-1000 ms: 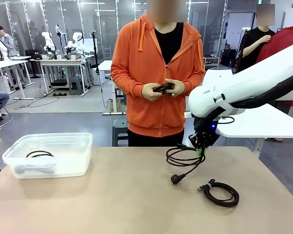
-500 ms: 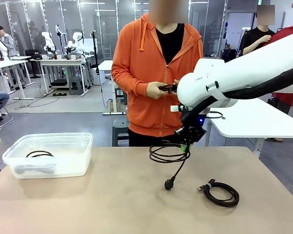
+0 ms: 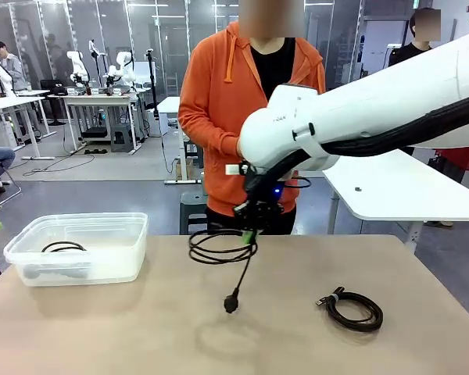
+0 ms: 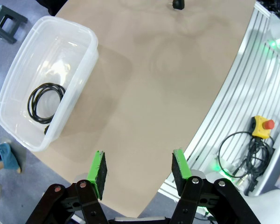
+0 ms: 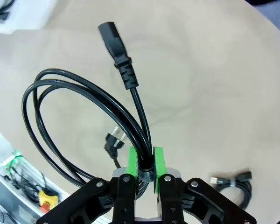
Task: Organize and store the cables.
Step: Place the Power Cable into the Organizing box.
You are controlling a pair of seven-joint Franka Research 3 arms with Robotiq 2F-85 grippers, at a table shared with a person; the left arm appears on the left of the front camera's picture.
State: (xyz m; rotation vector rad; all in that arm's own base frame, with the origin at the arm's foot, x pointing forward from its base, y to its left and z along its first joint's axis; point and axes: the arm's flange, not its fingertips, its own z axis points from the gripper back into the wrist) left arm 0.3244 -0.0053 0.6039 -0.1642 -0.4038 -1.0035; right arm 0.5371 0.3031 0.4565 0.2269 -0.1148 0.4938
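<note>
Near edge, over the table (image 3: pixel 141 328): left gripper (image 4: pixel 138 161), fingers spread, holding nothing. Near right, flat on the tabletop: one coiled cable (image 3: pixel 353 307), well apart from both grippers. Middle, in the air: right gripper (image 5: pixel 145 163) clamped on the gathered loops of a second cable (image 3: pixel 219 247), coil hanging clear of the surface, plug (image 3: pixel 231 303) dangling lowest. Left, mid-depth: clear bin (image 3: pixel 102 266) with a third coil (image 4: pixel 45 101) inside. Far side: person (image 3: pixel 219 101) in orange hoodie, standing.

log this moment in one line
right gripper: shut on power cable, hanging above table | left gripper: open, empty | bin: stored coil inside | table: loose coil lying
</note>
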